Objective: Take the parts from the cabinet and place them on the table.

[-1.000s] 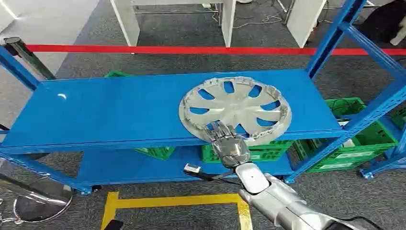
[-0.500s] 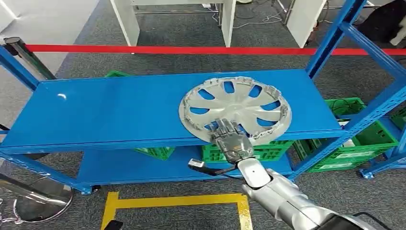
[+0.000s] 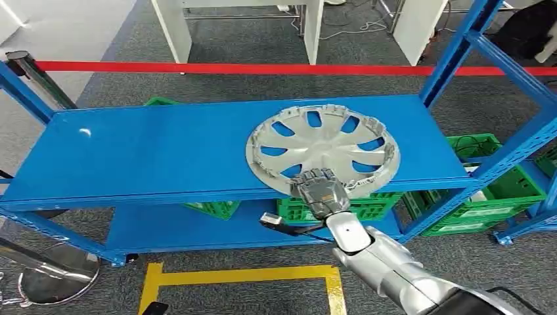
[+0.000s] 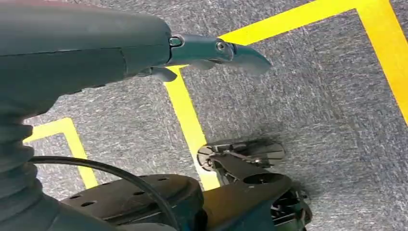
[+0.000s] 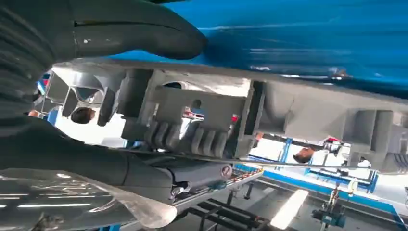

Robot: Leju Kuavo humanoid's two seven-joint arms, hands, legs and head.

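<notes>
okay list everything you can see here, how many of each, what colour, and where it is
Hubcap: one, silver, on the top shelf, its near edge over the shelf's front edge.
Shelving rack: one, blue, directly ahead.
Crates: several, green, on the floor under and behind the rack.
Barrier tape: one, red, stretched behind the rack.
Floor marking: yellow lines on grey carpet in front of the rack.
Stanchion base: one, chrome, floor at lower left.
Right hand: silver, gripping the hubcap's near rim, thumb and fingers on opposite faces.
Left hand: grey, hanging over the floor, holding nothing.
</notes>
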